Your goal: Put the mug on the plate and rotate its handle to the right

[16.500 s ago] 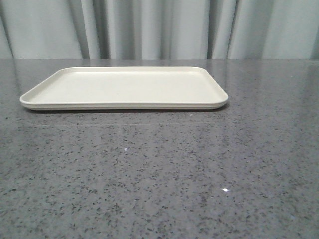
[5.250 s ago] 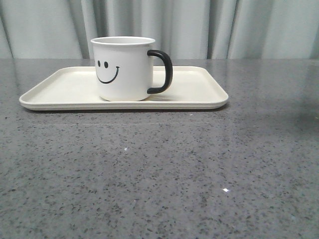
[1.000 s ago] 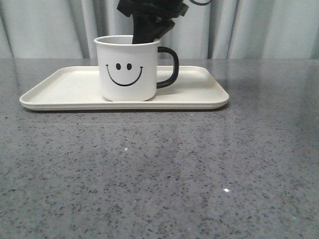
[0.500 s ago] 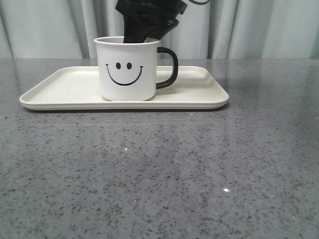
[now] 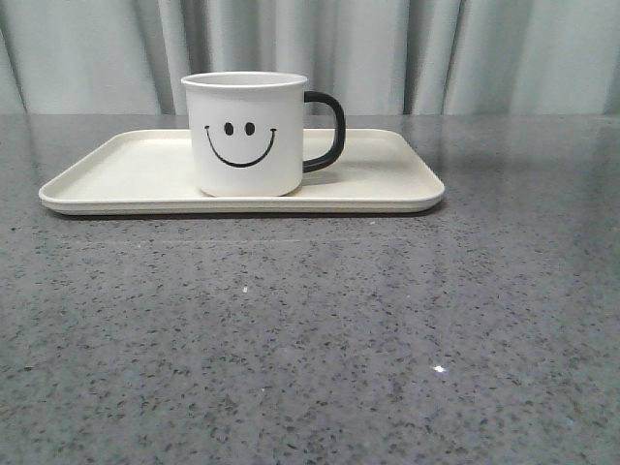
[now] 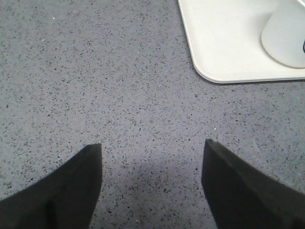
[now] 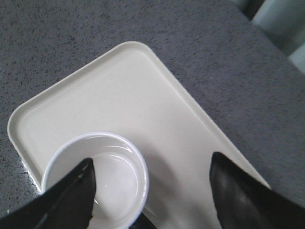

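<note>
The white mug (image 5: 247,136) with the black smiley face stands upright on the cream plate (image 5: 126,170), near its middle. Its black handle (image 5: 329,131) points right. Neither gripper shows in the front view. My right gripper (image 7: 151,160) is open and empty, high above the mug (image 7: 114,167) and plate (image 7: 143,95); it touches neither. My left gripper (image 6: 152,145) is open and empty over bare table, apart from the plate's corner (image 6: 224,43) and the mug (image 6: 286,33).
The grey speckled table (image 5: 310,339) spreads in front of the plate and on both sides. A pale curtain (image 5: 407,48) hangs behind the table's far edge.
My right gripper, just above the mug's rim half a second ago, has risen out of the front view. The mug stays on the plate with its handle to the right.
</note>
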Tool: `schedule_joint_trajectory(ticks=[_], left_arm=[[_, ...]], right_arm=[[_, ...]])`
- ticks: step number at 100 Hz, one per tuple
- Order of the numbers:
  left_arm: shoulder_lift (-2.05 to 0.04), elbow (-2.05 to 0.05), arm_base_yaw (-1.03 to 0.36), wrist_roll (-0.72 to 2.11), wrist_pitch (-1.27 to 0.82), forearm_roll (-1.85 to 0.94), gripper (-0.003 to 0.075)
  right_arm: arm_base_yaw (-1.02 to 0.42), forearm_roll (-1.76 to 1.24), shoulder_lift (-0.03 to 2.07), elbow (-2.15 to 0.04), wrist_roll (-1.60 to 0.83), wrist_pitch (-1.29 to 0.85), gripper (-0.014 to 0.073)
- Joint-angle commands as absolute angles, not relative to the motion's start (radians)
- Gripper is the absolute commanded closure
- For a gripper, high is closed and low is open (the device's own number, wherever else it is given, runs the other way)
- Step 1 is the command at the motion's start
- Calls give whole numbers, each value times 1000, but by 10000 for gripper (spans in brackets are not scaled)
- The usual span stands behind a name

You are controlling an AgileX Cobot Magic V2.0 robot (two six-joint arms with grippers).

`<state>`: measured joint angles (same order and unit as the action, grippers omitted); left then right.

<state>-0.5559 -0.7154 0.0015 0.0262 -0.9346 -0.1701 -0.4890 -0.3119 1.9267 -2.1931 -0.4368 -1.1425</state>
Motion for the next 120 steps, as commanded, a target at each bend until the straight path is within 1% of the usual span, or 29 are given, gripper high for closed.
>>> schedule_joint_trajectory(ticks=[1, 12, 24, 38, 53, 72, 84, 92, 106, 120], left_arm=[[-558, -740, 5, 19, -865, -189, 283], [-558, -740, 5, 19, -865, -189, 283], [-558, -740, 5, 19, -865, -189, 283], [-558, -740, 5, 19, -865, -189, 283], [-558, -740, 5, 19, -865, -189, 283], [-558, -740, 5, 19, -863, -189, 283], [-558, -740, 5, 19, -863, -189, 283], [-558, -740, 5, 19, -863, -189, 283], [-558, -740, 5, 19, -861, -189, 283], [-558, -740, 5, 19, -854, -189, 283]], right_arm=[[-444, -297, 1810, -2215, -416, -1112, 83], [-370, -288, 1732, -2179, -410, -1106, 84], [-286, -287, 1629, -2082, -408, -1078, 84], [-198, -260, 1493, -1903, -408, -998, 84], [-133, -255, 1331, -1644, -408, -870, 84], [-122, -251, 1148, -1351, -408, -838, 84], [-122, -251, 1012, -1151, -408, -724, 84], [-122, -251, 930, -1042, -408, -684, 84], [-122, -251, 799, -879, -387, -667, 84], [-122, -252, 674, -768, -349, -675, 84]])
